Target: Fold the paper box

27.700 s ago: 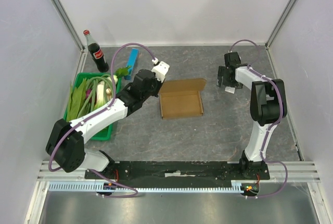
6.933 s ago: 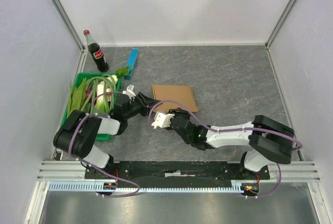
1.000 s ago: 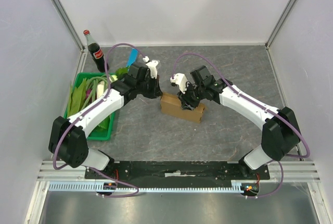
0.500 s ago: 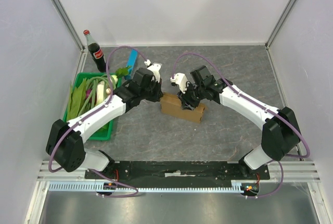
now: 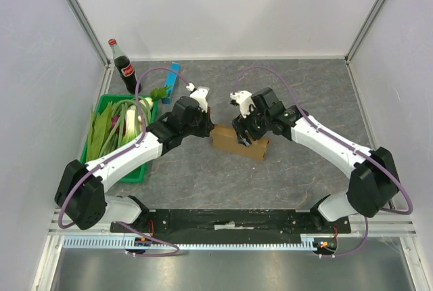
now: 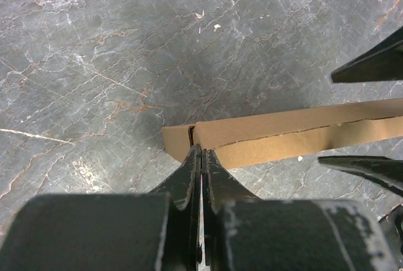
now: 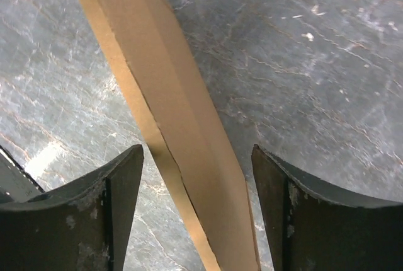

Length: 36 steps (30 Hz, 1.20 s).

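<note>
**Stage of folding, seen from above and from both wrists.** The paper box [image 5: 240,141] stands on the bench [image 5: 304,88] to the right of the green crate [image 5: 103,105], well apart from it. It reads as a low, closed brown body rather than a flat sheet. In the left wrist view, the paper box [image 6: 283,133] shows a long side wall with a second layer lapped over it, its edge slightly wavy. There is a short slit at the corner on the crate side.

**Left gripper.** The left gripper [image 5: 210,131] meets the box end nearer the crate. Its fingers [image 6: 189,170] are pressed fully together, with their tips at that corner. Whether a thin edge of card is nipped between them cannot be told.

**Right gripper.** The right gripper [image 5: 245,139] hangs over the part of the box farther from the crate. The right wrist view shows the paper box [image 7: 176,107] running between the spread fingers [image 7: 123,176], with bare bench visible on either side, so nothing is held.

**Progress (a judgement).** The walls appear raised and the top brought over, so most of the folding seems done. What probably remains is seating the lapped layer flat along the long side and squaring the crate-side corner. After that, both arms can come off.
</note>
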### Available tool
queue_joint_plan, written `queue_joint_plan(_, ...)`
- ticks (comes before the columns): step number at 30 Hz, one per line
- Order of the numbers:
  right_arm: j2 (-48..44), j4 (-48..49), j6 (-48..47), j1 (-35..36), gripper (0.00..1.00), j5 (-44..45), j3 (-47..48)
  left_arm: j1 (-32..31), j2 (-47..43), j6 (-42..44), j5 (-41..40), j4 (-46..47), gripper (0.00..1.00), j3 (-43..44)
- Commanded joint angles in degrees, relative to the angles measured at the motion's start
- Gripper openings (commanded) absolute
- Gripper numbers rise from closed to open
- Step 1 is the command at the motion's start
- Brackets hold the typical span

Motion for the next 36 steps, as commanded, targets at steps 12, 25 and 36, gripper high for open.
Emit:
queue_joint_plan(12, -20.5, -11.8, 23.4, -0.4, 0.85, 20.1, -3.4, -0.9, 0.2, -2.3, -1.5, -2.9, 0.02, -2.9)
queue_joint_plan(25, -23.2, -10.0, 22.7, -2.1, 0.40, 20.0, -10.1, -1.0, 0.0, -1.5, -1.6, -2.9, 0.02, -2.7)
queue_joint_plan(36, -20.4, -6.3, 19.9, -2.0, 0.33, 19.5, -9.6, -1.1, 0.2, -1.5, -1.1, -3.3, 0.02, -2.1)
